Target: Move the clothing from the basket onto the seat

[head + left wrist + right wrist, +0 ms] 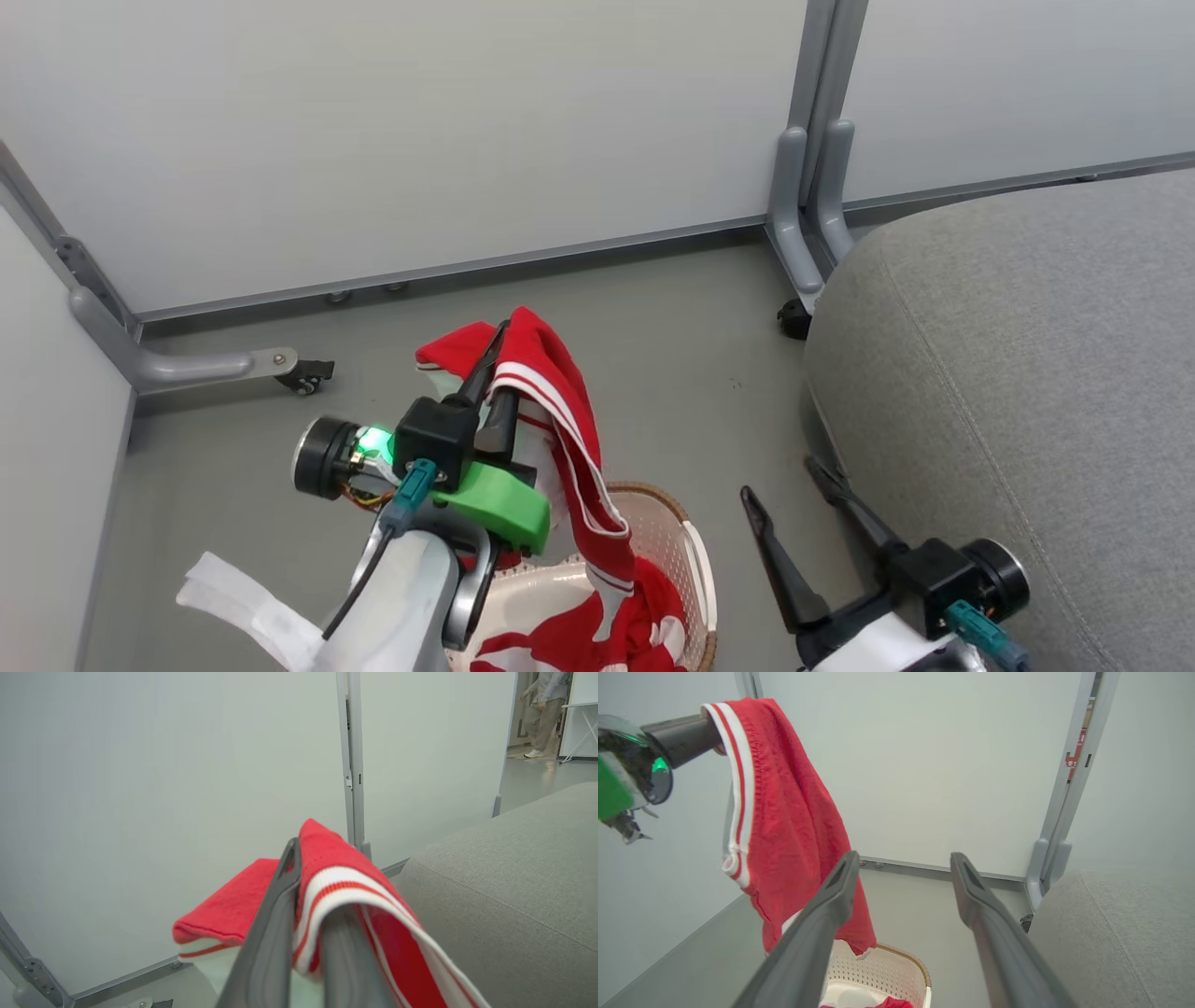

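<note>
Plainly limp and light, the garment (560, 401) hangs mid-frame over the basket (695, 560), its striped hem pinched in the closed left jaws; the right jaws gape empty, lower right, by the seat (1027, 373).

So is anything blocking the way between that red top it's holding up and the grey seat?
Nothing solid. The red garment hangs from the left pincer over the basket. Between it and the grey seat is bare floor, plus the robot's own right pincer, open and low beside the seat's edge.
</note>
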Robot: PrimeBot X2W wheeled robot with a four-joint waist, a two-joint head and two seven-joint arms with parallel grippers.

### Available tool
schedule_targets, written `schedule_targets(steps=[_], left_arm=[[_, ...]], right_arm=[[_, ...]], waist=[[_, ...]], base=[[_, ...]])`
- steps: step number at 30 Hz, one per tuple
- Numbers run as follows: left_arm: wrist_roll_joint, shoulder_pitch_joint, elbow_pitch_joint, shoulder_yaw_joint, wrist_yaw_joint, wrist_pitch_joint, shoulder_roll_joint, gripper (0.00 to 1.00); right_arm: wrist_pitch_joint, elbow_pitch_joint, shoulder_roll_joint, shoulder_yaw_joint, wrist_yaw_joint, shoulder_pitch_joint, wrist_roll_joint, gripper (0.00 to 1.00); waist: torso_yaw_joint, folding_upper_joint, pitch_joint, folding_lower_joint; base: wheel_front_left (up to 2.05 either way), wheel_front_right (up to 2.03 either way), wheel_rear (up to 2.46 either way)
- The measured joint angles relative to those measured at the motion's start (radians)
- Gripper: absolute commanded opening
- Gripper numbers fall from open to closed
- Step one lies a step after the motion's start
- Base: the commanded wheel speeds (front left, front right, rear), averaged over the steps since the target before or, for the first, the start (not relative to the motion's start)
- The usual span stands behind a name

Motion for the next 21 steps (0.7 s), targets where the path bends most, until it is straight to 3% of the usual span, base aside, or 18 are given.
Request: schedule_targets(steps=[12, 21], left_arm=[[-0.085, -0.09, 0.0, -0.098, -0.037, 0.0, -0.015, 0.0], [-0.209, -0.148, -0.061, -0.223, -0.006, 0.0, -0.017, 0.0]], right_arm=[[0.0, -0.021, 0.002, 0.23, 0.0, -0.086, 0.055, 1.0], [0.0, 0.128, 0.0, 0.184, 0.0, -0.151, 0.026, 1.0]], waist=[[0.005, 0.0, 0.038, 0.0], [0.016, 0.0, 0.057, 0.0]], base=[[0.0, 0.0, 0.0], [0.0, 0.0, 0.0]])
